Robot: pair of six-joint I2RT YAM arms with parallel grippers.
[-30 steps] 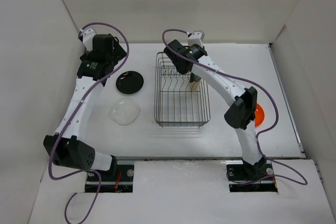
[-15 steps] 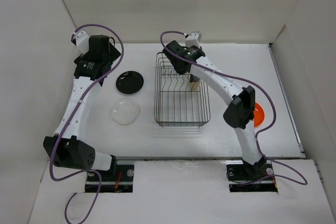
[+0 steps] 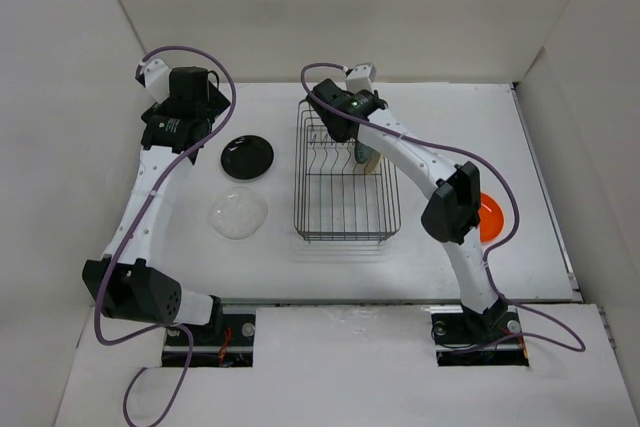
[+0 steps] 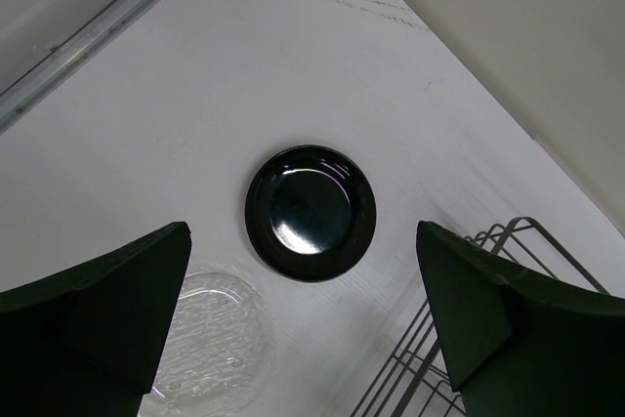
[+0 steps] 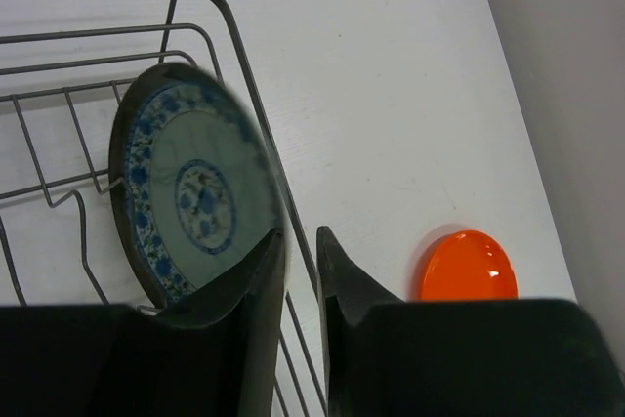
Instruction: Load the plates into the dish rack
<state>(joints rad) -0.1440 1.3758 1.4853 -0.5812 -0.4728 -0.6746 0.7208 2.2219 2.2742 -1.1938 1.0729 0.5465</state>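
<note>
The black wire dish rack (image 3: 300,187) stands mid-table. The teal patterned plate (image 5: 195,192) stands on edge at its far right end, also in the top view (image 3: 363,155). A cream edge (image 3: 373,169) shows just behind it. My right gripper (image 5: 303,231) hovers over the rack's rim (image 5: 98,36) beside that plate, jaws a narrow gap apart, holding nothing. The black plate (image 4: 311,212) and the clear glass plate (image 4: 210,349) lie flat left of the rack. My left gripper (image 4: 303,227) is wide open, high above the black plate. The orange plate (image 5: 467,266) lies right of the rack.
White walls enclose the table on three sides. The left arm (image 3: 150,197) runs along the left wall. The right arm's elbow (image 3: 455,202) hangs over the table beside the orange plate (image 3: 490,217). The rack's near half holds only prongs.
My right gripper has drawn back to the left from the rack's far right end, uncovering the teal plate standing there. The left gripper shifted slightly towards the left wall.
</note>
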